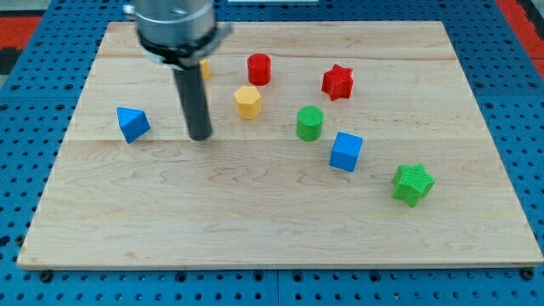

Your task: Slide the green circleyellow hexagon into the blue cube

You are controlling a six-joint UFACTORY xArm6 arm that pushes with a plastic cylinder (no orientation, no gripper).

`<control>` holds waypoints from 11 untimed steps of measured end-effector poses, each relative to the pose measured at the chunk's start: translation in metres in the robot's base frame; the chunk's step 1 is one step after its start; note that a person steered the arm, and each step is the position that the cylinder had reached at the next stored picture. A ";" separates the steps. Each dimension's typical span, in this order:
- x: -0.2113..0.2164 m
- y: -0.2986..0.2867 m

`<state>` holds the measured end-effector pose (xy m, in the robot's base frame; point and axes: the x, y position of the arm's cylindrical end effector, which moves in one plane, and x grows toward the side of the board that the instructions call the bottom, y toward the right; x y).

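Observation:
The green circle [309, 123] stands near the board's middle, just up and left of the blue cube [346, 151], with a small gap between them. The yellow hexagon [247, 102] lies to the left of the green circle. My tip [201, 136] rests on the board left of the yellow hexagon, apart from it, and right of a blue triangle-like block [133, 124]. The rod rises toward the view's top.
A red cylinder [259, 69] and a red star [337, 82] lie toward the view's top. A green star [412, 184] lies at the right. A yellow-orange block [205, 70] is partly hidden behind the rod. The wooden board [272, 238] sits on a blue pegboard.

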<state>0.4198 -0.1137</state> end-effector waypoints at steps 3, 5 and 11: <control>-0.052 0.086; 0.023 0.187; -0.054 0.163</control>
